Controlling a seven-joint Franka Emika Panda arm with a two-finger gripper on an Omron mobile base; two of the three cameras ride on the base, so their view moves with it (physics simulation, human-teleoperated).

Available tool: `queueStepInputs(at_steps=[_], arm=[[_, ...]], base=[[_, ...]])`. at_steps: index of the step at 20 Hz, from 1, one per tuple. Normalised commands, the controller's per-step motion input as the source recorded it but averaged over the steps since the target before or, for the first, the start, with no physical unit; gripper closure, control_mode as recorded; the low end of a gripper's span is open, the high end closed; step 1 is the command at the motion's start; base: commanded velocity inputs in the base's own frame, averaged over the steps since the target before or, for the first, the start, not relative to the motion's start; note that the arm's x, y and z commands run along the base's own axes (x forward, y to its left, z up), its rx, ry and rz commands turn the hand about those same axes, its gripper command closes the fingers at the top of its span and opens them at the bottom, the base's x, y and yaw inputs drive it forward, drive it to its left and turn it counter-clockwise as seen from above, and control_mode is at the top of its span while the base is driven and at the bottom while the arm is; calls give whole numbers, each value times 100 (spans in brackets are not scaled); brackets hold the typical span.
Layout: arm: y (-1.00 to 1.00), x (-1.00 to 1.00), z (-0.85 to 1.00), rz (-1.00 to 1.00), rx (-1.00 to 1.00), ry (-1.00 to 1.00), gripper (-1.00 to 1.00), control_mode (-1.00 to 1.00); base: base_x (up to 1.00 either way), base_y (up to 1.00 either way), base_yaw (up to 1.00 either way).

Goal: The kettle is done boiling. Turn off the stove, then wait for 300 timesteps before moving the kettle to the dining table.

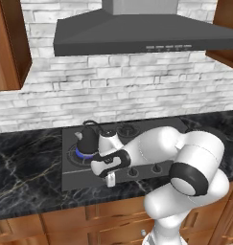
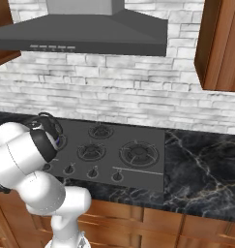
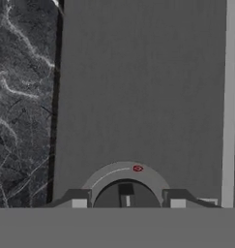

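So the gripper (image 3: 126,197) is right down at the stove's (image 1: 151,130) front edge, fingers (image 3: 79,199) sitting either side of a round black knob (image 3: 124,193) with a small gap each side, so I can't tell if it's actually pinching it. A bit further back, the kettle (image 1: 87,139) sits on the left burner over a blue flame (image 1: 84,154). Range hood (image 1: 137,33) hangs above, brick wall (image 1: 113,86) behind.

Stove (image 1: 137,165) in black marble counter (image 1: 27,167)
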Motion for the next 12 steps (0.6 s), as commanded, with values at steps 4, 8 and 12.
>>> queueStepInputs(at_steps=[4, 8, 12], arm=[[-13, -10, -16, -32, 2, 0, 100, -100], [-13, -10, -15, -32, 2, 0, 100, -100], [-13, -11, -15, -33, 2, 0, 100, -100]], base=[[0, 0, 0], [0, 0, 0], [0, 0, 0]])
